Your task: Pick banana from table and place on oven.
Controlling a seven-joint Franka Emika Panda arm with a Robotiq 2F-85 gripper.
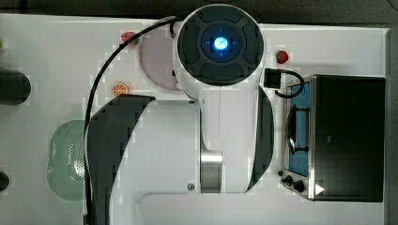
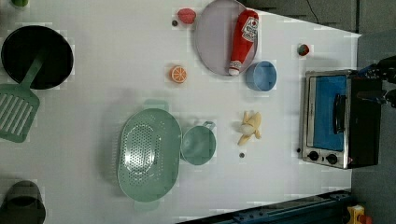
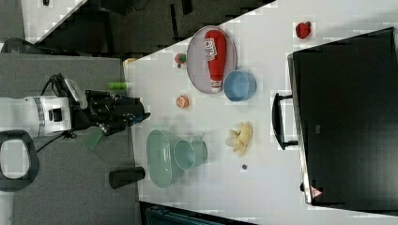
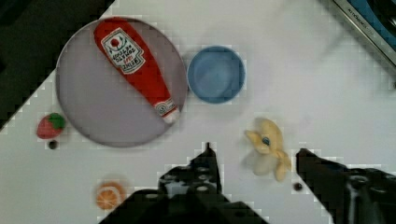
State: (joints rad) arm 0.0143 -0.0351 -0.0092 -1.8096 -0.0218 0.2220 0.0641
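The banana is small and pale yellow, with its peel flaps splayed, and it lies on the white table. In the wrist view it sits below and between my gripper's two black fingers, which stand wide apart with nothing held. My gripper hangs well above the table in the right view. The banana lies a short way in front of the oven, whose glass door is shut. The oven's flat black top is bare. In the top view my arm covers the banana, and the oven is at the top view's right.
A ketchup bottle lies on a grey plate, with a blue bowl beside it. An orange slice, a green colander and a green cup sit near the banana. A black pan and a spatula are far off.
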